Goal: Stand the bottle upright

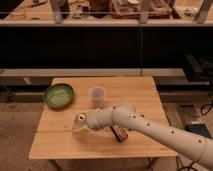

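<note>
I can't make out the bottle. My gripper reaches in from the right on its white arm and is shut, well above the tabletop.
A translucent white cup stands upright just behind the gripper. A green bowl sits at the table's back left. A flat dark red-and-black packet lies under my forearm. A dark counter and shelves run behind the table.
</note>
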Robot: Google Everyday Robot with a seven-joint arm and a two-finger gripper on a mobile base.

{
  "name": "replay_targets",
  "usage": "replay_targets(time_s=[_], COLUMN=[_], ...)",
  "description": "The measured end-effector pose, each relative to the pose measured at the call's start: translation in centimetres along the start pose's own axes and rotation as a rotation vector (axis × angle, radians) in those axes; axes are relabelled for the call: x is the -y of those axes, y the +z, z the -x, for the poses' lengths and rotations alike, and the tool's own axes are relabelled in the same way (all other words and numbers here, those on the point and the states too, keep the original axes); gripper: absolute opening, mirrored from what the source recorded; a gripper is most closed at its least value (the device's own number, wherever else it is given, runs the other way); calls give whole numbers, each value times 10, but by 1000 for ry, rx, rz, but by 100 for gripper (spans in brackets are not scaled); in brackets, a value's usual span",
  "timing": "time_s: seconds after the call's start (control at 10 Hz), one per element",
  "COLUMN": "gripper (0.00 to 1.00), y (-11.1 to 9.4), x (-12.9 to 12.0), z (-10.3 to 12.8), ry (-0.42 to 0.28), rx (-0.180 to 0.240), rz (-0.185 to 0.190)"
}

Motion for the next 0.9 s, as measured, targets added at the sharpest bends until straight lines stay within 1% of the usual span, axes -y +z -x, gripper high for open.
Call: replay_targets(time_s=[0.3,0.5,0.7,0.8,0.9], gripper=[0,2,22,30,42], y=[4,4,8,9,13], x=[0,-1,-2,-2,-1], z=[4,6,11,13,14], ry=[7,14,23,25,26], rx=[85,118,153,164,174], rz=[-21,-26,-30,-33,-39])
